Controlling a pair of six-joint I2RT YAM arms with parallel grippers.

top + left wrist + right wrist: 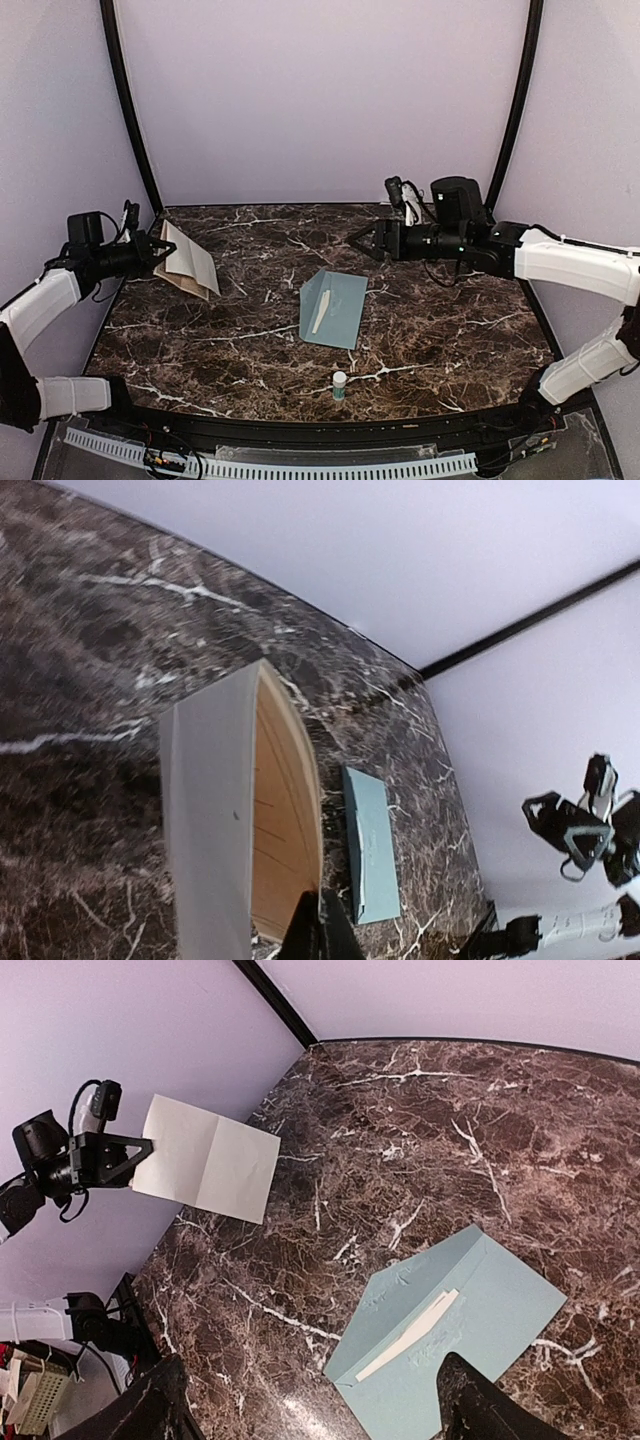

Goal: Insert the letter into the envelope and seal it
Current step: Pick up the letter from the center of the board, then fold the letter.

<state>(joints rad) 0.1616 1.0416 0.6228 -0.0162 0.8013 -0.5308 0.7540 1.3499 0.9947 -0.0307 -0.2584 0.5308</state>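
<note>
The pale teal envelope [335,308] lies flat mid-table with its pointed flap open; a white strip [320,310] shows along its mouth. It also shows in the right wrist view [470,1340] and the left wrist view [370,845]. My left gripper [160,252] is shut on an edge of the folded tan letter [190,262] and holds it above the table's left side; its jaws [322,925] pinch the letter's left edge. My right gripper [362,240] is open and empty, in the air behind and right of the envelope [315,1410].
A small white glue stick [339,384] stands upright near the front edge, in front of the envelope. The dark marble table [450,330] is ringed by lilac walls and two black poles at the back corners.
</note>
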